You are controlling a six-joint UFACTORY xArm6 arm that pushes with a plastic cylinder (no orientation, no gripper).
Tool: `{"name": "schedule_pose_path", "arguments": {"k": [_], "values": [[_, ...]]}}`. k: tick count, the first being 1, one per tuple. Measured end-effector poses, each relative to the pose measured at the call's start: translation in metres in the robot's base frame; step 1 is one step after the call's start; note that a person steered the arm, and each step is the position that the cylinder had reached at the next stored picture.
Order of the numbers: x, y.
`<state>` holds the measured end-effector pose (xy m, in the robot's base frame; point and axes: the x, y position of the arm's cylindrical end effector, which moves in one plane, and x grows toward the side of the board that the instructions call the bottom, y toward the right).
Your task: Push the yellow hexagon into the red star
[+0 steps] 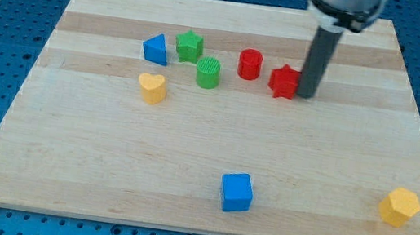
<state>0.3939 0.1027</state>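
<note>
Yellow hexagon (400,207) sits way down at the bench's (216,135) bottom-right corner; it's squat, no obvious long axis or heading. Red star (284,81) is up top, my tip (307,96) touching its right side. No fingers on this rod. Red cylinder (250,64) sits just left of the star; blue cube (236,193) bottom middle.

Rod (321,59) top cut off by view's top; rod hides red star's (283,81) right edge.

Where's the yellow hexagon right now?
The yellow hexagon sits alone near the board's bottom-right corner in the view, far from the red star and my tip.
</note>
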Motion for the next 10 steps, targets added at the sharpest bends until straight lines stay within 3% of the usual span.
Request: {"name": "schedule_pose_path", "arguments": {"k": [1,2,4,6,7,8,9,10], "values": [[0.000,-0.041],[0.000,-0.042],[0.004,0.114],[0.106,0.189],[0.180,0.187],[0.223,0.178],[0.219,0.140],[0.201,0.143]]}}
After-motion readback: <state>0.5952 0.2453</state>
